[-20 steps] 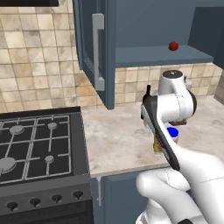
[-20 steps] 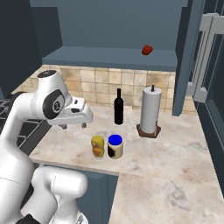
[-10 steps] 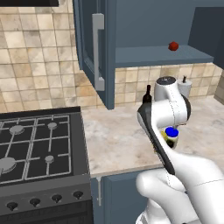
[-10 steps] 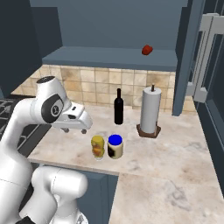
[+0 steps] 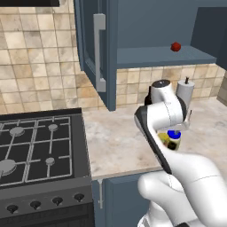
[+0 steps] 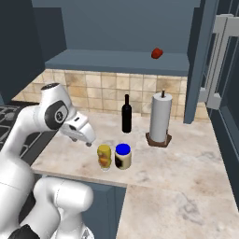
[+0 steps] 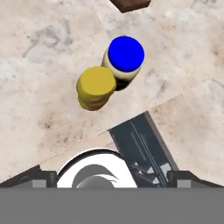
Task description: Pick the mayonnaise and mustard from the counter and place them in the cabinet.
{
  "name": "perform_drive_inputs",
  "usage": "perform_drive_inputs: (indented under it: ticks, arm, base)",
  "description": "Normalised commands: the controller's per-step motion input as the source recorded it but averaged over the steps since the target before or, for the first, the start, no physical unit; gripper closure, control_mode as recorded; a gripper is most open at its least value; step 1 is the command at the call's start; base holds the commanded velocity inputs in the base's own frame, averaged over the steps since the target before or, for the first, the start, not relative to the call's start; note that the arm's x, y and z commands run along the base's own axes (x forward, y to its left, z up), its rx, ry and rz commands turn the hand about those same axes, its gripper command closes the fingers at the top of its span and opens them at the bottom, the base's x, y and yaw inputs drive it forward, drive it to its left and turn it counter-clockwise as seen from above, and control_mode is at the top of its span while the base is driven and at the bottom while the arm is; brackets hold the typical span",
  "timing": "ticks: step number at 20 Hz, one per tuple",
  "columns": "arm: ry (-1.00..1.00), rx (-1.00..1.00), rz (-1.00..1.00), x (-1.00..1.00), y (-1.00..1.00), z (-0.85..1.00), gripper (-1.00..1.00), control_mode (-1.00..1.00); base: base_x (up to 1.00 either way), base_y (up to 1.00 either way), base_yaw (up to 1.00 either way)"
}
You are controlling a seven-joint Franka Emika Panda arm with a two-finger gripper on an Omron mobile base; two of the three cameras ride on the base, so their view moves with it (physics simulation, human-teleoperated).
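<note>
The mayonnaise (image 6: pixel 123 156), a squat jar with a blue lid, stands on the beige counter (image 6: pixel 177 186) near its front edge. The yellow mustard (image 6: pixel 104 156) stands just to its left. My gripper (image 6: pixel 89 143) hovers just left of and slightly above the mustard, open and holding nothing. The hand view looks down on the mustard (image 7: pixel 96 87) and the mayonnaise (image 7: pixel 125 57), with the fingertips (image 7: pixel 192 177) spread wide at the bottom. In the left base view my arm partly covers the mayonnaise (image 5: pixel 174 135) and the mustard (image 5: pixel 164 138). The cabinet (image 5: pixel 95 48) hangs above with its door open and a small red ball on its blue shelf (image 6: pixel 116 60).
A dark wine bottle (image 6: pixel 126 114) and a paper towel roll (image 6: pixel 160 116) stand behind the jars near the tiled wall. A small red ball (image 6: pixel 157 53) lies on the cabinet shelf. The black gas stove (image 5: pixel 35 150) borders the counter on the left.
My hand has dropped lower and come closer to the mustard and mayonnaise. The jaws have stayed open, and the jars have not moved.
</note>
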Motion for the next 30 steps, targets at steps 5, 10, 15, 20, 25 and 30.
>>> perform_drive_inputs:
  ticks: [5,10,15,20,25,30]
  arm:
    - [0.00,-0.02,-0.27,0.29,0.00,-0.17,-1.00,-1.00]
    - [0.00,-0.03,-0.22,0.32,-0.01,-0.17,-1.00,-1.00]
    - [0.00,0.00,-0.15,0.20,-0.03,-0.12,-1.00,-1.00]
    - [0.00,-0.05,-0.15,0.17,-0.05,-0.17,-1.00,-1.00]
    - [0.00,-0.14,-0.18,0.06,-0.01,-0.23,-1.00,-1.00]
    - [0.00,-0.15,-0.15,0.06,0.00,-0.16,-1.00,-1.00]
  base:
    - [0.00,0.00,0.00]
    - [0.00,0.00,0.00]
    - [0.00,0.00,0.00]
    - [0.00,0.00,0.00]
    - [0.00,0.00,0.00]
    - [0.00,0.00,0.00]
